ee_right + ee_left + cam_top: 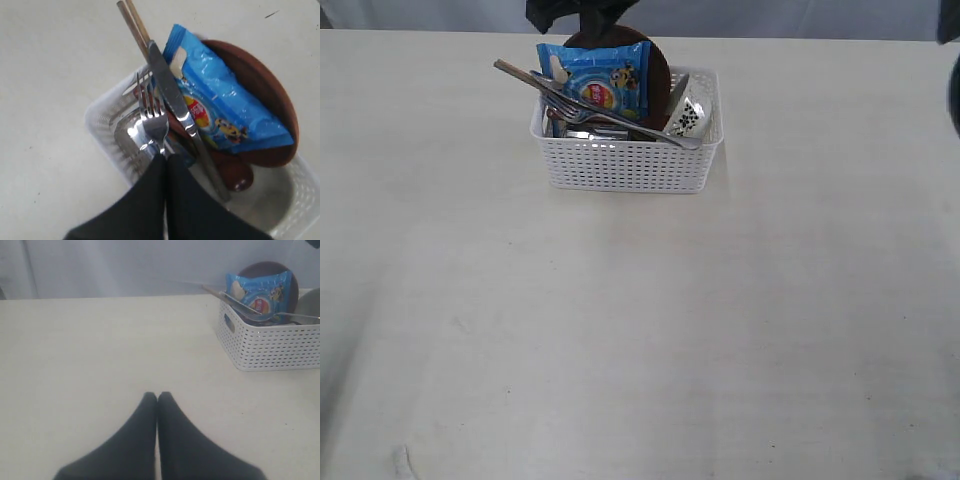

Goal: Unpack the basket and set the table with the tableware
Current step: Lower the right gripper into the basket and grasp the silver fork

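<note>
The white basket (625, 165) stands at the far middle of the table (640, 330). It holds a fork (152, 120), a knife (170, 90), chopsticks (132, 22), a red-brown spoon (235, 175), a steel mug (125, 135), a brown plate (270, 90) and an off-white bowl (688, 115). My right gripper (165, 156) hangs shut above the basket, its tips over the fork's neck; no grip shows. My left gripper (157, 396) is shut and empty over bare table, off to one side of the basket (270, 347).
A blue chips packet (595, 80) leans on the plate inside the basket. A dark arm part (582, 12) shows above the basket at the exterior view's top edge. Wide pale tabletop lies in front of the basket and on both sides.
</note>
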{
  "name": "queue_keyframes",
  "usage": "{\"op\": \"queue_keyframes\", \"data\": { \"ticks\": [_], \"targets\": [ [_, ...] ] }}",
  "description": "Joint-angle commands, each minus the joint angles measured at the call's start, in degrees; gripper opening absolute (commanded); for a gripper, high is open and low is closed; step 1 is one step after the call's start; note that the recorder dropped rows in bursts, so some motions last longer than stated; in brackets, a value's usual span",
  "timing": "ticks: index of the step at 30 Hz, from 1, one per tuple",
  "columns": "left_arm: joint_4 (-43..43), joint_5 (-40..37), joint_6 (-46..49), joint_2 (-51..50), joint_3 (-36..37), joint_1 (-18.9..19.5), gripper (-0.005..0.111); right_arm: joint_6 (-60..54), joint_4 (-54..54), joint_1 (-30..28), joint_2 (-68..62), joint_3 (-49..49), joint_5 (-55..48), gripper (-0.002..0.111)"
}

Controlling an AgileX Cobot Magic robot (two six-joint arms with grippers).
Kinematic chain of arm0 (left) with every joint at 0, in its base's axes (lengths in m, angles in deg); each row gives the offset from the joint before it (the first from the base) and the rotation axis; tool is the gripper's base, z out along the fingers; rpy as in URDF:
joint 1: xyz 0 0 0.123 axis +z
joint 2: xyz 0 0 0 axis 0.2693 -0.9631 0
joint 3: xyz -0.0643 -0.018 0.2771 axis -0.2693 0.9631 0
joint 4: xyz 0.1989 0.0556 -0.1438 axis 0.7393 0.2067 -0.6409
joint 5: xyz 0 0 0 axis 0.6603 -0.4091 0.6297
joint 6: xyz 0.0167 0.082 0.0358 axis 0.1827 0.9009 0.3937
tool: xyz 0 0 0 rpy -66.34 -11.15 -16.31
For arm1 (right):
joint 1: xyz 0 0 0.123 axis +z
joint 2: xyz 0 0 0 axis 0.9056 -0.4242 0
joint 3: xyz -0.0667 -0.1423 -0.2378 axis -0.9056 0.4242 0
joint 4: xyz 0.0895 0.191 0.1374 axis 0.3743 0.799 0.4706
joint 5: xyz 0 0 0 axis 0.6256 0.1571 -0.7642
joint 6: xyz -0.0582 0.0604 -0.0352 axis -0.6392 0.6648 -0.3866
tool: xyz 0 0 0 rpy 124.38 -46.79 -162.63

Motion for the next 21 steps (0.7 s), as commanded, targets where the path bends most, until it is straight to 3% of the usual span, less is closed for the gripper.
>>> {"op": "queue_keyframes", "data": {
  "ticks": [1,3,5,7,8,10,14,21],
  "targets": [
    [0.5,0.6,-0.2,0.1,0.2,0.1,0.000,-2.7,-1.1,-0.4,-5.0,-3.5,-1.0,0.000],
    [0.5,0.6,-0.2,0.1,0.2,0.1,0.000,-6.1,-1.1,-1.0,-6.5,-3.5,-1.0,0.001],
    [0.5,0.6,-0.2,0.1,0.2,0.1,0.000,-7.7,-0.1,-1.6,-7.3,-3.5,-1.0,0.014],
    [0.5,0.6,-0.2,0.1,0.2,0.1,0.000,-9.5,0.3,-1.6,-7.5,-3.5,-1.0,0.040],
    [0.5,0.6,-0.2,0.1,0.2,0.1,0.000,-10.6,0.3,-1.6,-7.7,-3.5,-1.0,0.045],
    [0.5,0.6,-0.2,0.1,0.2,0.1,0.000,-12.7,0.5,-1.6,-7.7,-3.5,-1.0,0.045],
    [0.5,0.6,-0.2,0.1,0.2,0.1,0.000,-18.1,4.7,-1.6,-9.4,-2.0,-1.0,0.033],
    [0.5,0.6,-0.2,0.1,0.2,0.1,0.000,-18.0,2.0,-2.8,-12.0,0.0,-1.0,0.032]
  ]
}}
